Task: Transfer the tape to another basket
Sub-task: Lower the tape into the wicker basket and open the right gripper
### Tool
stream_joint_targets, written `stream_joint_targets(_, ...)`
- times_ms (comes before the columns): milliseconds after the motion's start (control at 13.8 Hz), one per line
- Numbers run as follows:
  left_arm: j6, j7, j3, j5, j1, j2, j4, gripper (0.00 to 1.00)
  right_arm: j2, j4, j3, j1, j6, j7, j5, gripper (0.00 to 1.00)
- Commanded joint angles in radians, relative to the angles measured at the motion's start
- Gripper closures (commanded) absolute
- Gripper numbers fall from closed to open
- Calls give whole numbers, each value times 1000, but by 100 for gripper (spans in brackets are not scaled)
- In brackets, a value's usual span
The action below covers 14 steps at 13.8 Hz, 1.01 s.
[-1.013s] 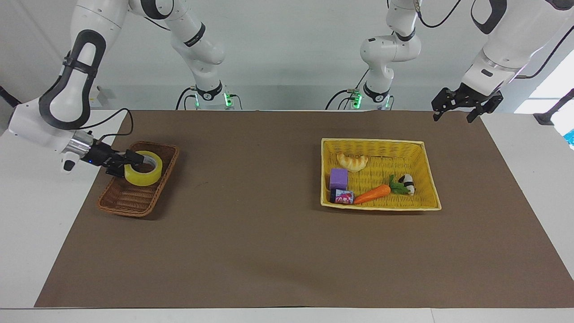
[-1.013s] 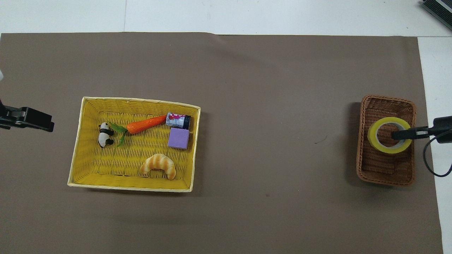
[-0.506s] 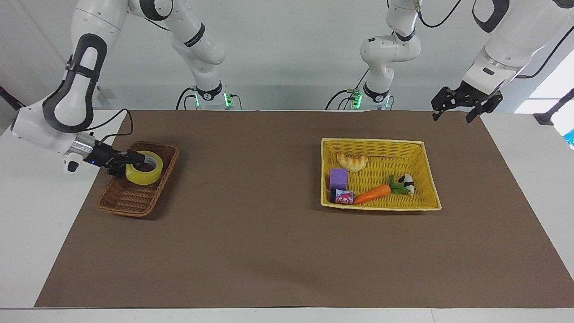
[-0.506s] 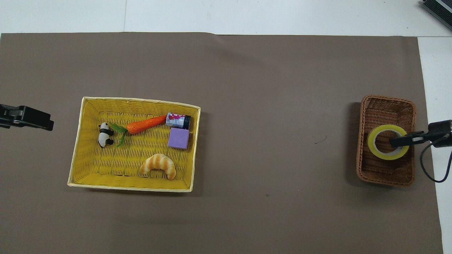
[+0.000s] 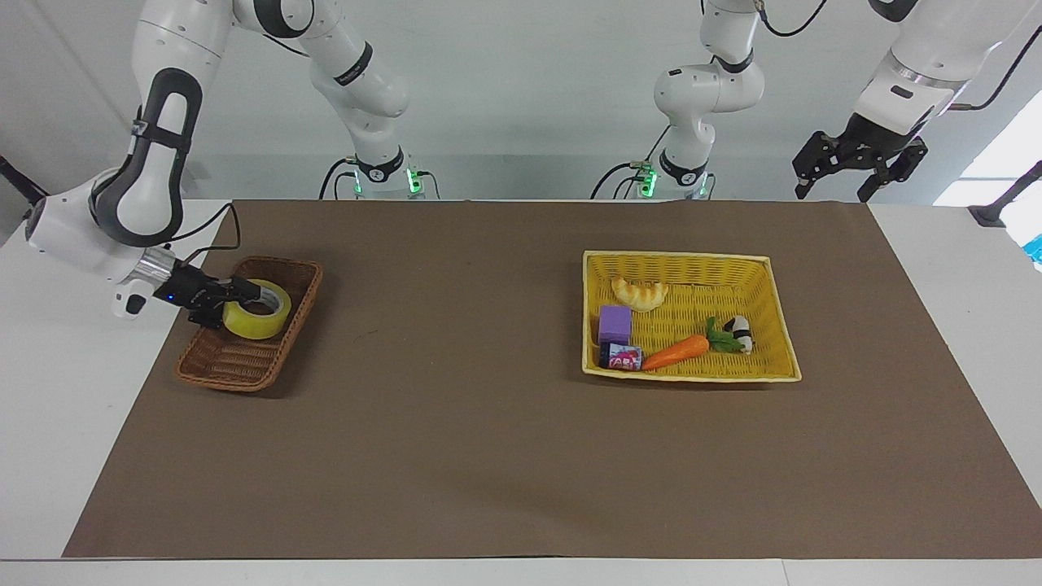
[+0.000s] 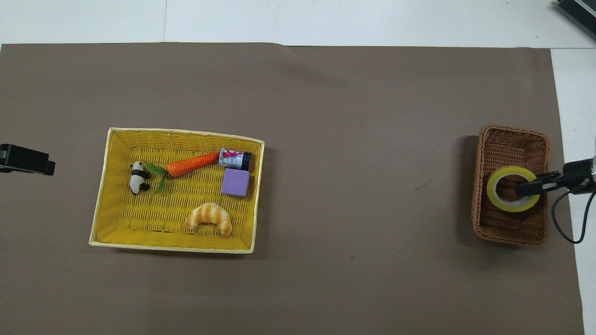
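Two baskets here: the brown wicker basket point(image 5: 244, 358) point(image 6: 510, 228) with one tape point(image 5: 256, 309) point(image 6: 512, 188) in it, pinched at its 3 o'clock wall, overhead view, by the right gripper point(image 5: 232, 295) point(image 6: 528, 187). The yellow tray basket point(image 5: 692, 260) point(image 6: 179, 135) holds five items. Left gripper point(image 5: 859, 159) point(image 6: 28, 160) is spread, waiting.
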<state>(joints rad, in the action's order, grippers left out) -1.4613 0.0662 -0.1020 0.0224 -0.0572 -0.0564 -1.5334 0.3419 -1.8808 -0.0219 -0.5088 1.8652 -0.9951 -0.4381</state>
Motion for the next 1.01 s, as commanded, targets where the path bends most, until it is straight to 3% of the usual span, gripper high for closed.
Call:
stream_joint_targets(0, 16, 9, -1, 13, -9, 0, 7, 0, -12, -18, -4, 15, 19, -16, 19, 54)
stream_joint_targets(72, 22, 6, -1, 13, -9, -2, 7, 0, -11, -14, -6, 15, 15, -5, 18, 14)
stream_joint_targets(145, 30, 7, -1, 13, -7, -3, 6, 0, -6, 0, -6, 13, 5, 12, 7, 0)
stream_joint_targets(434, 90, 12, -1, 11, -9, -16, -1, 0, -1, 80, -18, 19, -21, 44, -42, 0)
stream_joint_targets(723, 84, 11, -1, 13, -9, -14, 1, 0, -43, 199, -20, 110, -12, 319, -13, 0)
stream_joint_targets(940, 84, 11, -1, 13, -9, -14, 2, 0, -61, 296, -24, 200, -8, 508, 154, 0)
